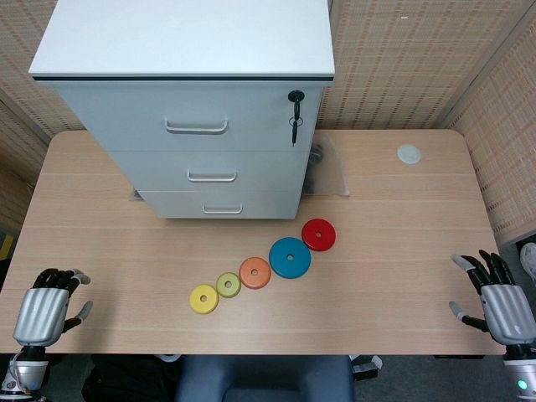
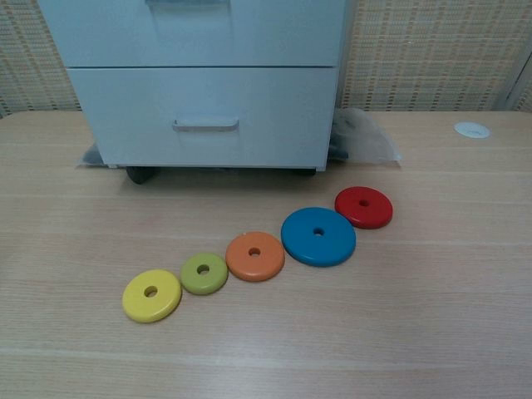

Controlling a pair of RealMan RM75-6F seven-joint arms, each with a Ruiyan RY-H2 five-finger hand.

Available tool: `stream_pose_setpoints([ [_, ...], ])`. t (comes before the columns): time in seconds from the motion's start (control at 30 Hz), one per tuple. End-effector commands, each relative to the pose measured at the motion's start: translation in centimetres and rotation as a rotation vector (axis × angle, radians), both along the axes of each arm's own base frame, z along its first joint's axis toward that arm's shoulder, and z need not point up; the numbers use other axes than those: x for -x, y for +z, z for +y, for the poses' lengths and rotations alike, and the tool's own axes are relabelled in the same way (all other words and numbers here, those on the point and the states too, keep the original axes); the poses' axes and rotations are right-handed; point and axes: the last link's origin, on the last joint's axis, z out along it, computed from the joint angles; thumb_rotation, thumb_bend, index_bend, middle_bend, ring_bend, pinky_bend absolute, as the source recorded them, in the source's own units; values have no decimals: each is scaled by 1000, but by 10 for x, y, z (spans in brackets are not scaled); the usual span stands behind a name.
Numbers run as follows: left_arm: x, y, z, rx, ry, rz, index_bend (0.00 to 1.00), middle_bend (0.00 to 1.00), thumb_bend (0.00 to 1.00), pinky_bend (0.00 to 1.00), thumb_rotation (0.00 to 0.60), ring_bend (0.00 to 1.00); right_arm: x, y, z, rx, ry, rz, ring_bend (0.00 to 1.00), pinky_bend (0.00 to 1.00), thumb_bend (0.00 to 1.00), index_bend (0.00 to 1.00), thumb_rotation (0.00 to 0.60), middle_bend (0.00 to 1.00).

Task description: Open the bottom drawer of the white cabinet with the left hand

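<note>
The white cabinet (image 1: 197, 100) stands at the back left of the table on small wheels. Its bottom drawer (image 1: 222, 203) is pushed in flush, and the chest view shows its front (image 2: 204, 116) with a flat silver handle (image 2: 205, 125). My left hand (image 1: 46, 311) hovers over the table's near left corner, fingers apart and holding nothing, far from the drawer. At the near right edge, my right hand (image 1: 496, 301) hovers the same way, empty with fingers spread. Neither hand shows in the chest view.
A curved row of flat rings lies in front of the cabinet: yellow (image 1: 203, 298), green (image 1: 229, 285), orange (image 1: 255, 272), blue (image 1: 290, 258), red (image 1: 318, 234). Keys (image 1: 295, 117) hang from the top drawer's lock. A clear plastic bag (image 1: 331, 167) sits beside the cabinet; a white cap (image 1: 409, 153) lies back right.
</note>
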Motion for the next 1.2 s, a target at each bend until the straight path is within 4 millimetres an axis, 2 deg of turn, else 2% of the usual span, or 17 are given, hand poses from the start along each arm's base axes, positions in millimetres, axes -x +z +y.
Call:
stream_pose_setpoints([
  [0.03, 0, -1, 0, 9, 6, 3, 403, 368, 246, 242, 600, 333, -1, 0, 0, 11, 13, -2, 0, 0, 207, 148, 600, 178],
  [0.33, -2, 0, 5, 31, -11, -8, 403, 393, 247, 252, 600, 353, -1, 3, 1, 30, 26, -6, 0, 0, 207, 148, 600, 178],
  [0.4, -4, 1, 9, 41, -26, -2, 403, 422, 247, 311, 600, 389, -1, 2, 0, 30, 27, -9, 0, 0, 207, 148, 600, 178],
  [0.53, -15, 5, 25, 68, -95, -51, 399, 511, 247, 490, 600, 481, -3, 2, -1, 25, 38, -16, 0, 0, 207, 148, 600, 178],
  [0.73, -33, 4, 54, 153, -177, -182, 370, 685, 247, 837, 600, 676, -7, 4, -3, 42, 60, -27, 0, 0, 207, 148, 600, 178],
  [0.83, -36, 4, 61, 175, -190, -194, 353, 724, 254, 891, 600, 720, -9, 6, -4, 50, 67, -30, 0, 0, 207, 148, 600, 179],
  [0.9, -44, 4, 72, 205, -217, -205, 327, 772, 294, 947, 600, 772, -11, 10, -5, 65, 78, -33, 0, 0, 207, 148, 600, 179],
  [0.93, -56, 2, 85, 231, -252, -235, 311, 798, 333, 974, 600, 801, -14, 15, -7, 85, 91, -24, 0, 0, 207, 148, 600, 179],
  [1.0, -67, -2, 98, 266, -275, -259, 293, 833, 400, 995, 600, 844, -17, 17, -8, 87, 92, -25, 0, 0, 207, 148, 600, 178],
  [1.07, -77, -6, 109, 295, -288, -276, 270, 880, 478, 1000, 600, 904, -18, 17, -8, 83, 93, -34, 0, 0, 207, 148, 600, 178],
  [1.2, -97, -17, 133, 347, -301, -299, 228, 915, 563, 1000, 600, 956, -20, 17, -7, 79, 91, -32, 0, 0, 207, 148, 600, 178],
])
